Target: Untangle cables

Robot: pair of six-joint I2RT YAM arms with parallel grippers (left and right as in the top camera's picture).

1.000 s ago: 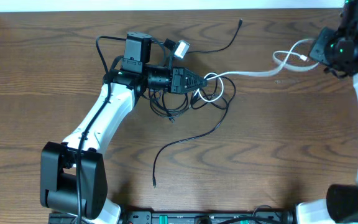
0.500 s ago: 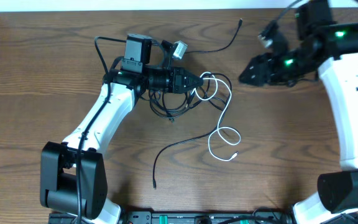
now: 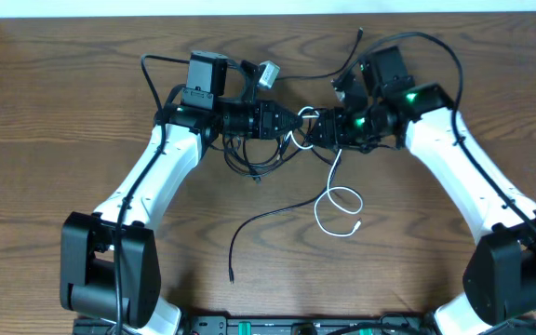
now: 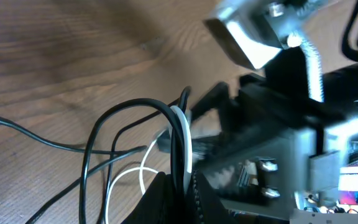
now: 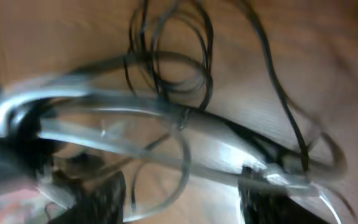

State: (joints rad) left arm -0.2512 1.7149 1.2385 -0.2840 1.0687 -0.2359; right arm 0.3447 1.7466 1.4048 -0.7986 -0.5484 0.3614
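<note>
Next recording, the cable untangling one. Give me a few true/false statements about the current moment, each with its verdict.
1. The left gripper is shut on the cables. True.
2. The two grippers sit at opposite ends of the table. False: the right gripper is close to the left one, over the tangle near the middle.
3. The white cable forms a loop lying on the table. True.
4. Every cable lies straight and apart from the others. False: black loops are bunched and crossing beside the left gripper, and the white cable runs into the same bunch.
</note>
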